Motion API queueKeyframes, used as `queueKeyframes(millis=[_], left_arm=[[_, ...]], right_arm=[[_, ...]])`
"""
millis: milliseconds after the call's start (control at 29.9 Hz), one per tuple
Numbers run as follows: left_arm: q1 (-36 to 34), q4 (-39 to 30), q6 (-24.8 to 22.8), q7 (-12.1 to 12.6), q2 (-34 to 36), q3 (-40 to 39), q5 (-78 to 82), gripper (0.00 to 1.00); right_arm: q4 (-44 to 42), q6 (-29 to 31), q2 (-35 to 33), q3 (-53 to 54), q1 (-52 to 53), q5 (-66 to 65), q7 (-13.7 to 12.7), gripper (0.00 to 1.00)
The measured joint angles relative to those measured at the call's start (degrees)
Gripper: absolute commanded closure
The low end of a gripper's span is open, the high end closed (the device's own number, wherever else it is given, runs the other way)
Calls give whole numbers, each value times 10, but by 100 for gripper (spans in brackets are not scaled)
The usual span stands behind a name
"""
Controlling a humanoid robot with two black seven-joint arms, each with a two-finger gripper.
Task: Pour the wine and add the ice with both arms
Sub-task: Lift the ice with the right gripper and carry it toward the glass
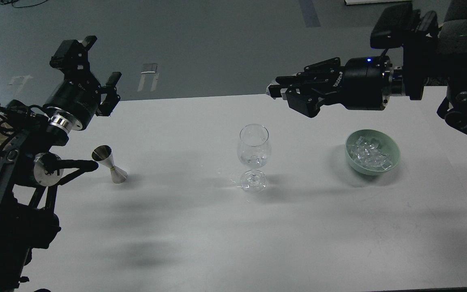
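Note:
A clear wine glass [253,140] stands upright at the table's middle. Its bowl holds a shallow pool of clear wine with a little ice [253,158]. A pale green bowl [391,162] at the right holds many clear ice cubes [369,155]. A steel jigger [110,164] stands at the left. My right gripper [273,88] hovers above and to the right of the glass rim, fingers closed on a small clear ice cube. My left gripper [101,61] is open and empty, raised behind the jigger.
The white table's far edge [201,98] runs behind the glass. A second table top [460,134] adjoins on the right. A few clear droplets [233,183] lie by the glass foot. My left arm's elbow [45,174] sits close to the jigger.

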Motion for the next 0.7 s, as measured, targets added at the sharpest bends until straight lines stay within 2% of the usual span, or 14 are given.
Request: queueKeyframes(millis=[134,702], left_arm=[[-1,0,1,0,-2,2,0,3],[-3,-2,1,1,-4,2,-2,3]], right_arm=[[0,29,8,0,12,-22,-1,100],[-10,31,20,-25,8,-56,0,100]])
